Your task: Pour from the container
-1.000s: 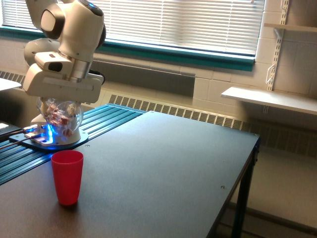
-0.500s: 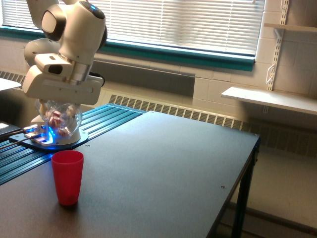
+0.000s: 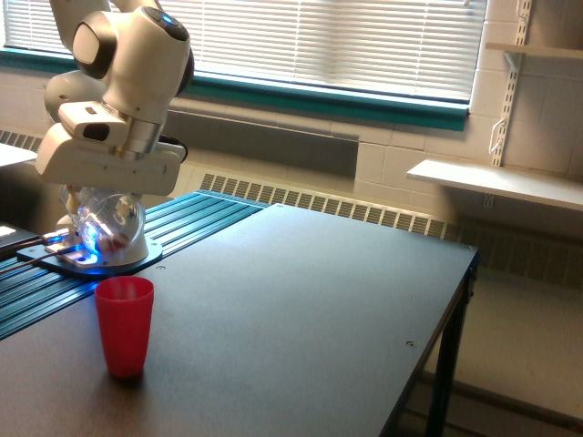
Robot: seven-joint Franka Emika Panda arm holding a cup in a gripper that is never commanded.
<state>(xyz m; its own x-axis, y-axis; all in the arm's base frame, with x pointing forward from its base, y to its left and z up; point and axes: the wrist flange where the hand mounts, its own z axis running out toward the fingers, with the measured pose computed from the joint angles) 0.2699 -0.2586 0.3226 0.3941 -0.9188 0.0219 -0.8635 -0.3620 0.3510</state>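
The container is a clear plastic cup with reddish-brown and white pieces showing through it. It hangs tilted under my gripper, which is shut on it at the exterior view's left. Few pieces show inside it, low in the cup. A red plastic cup stands upright on the dark table, just below and slightly to the right of the container. The gripper's fingers are mostly hidden behind the white hand housing and the container.
The arm's round base with a blue light sits on a ribbed teal strip at the table's left. A wall heater, blinds and white shelves lie behind. The table's right edge drops off near a leg.
The hand has shifted slightly left and turned further. Fewer pieces show inside the container than one second ago. The red cup has not moved.
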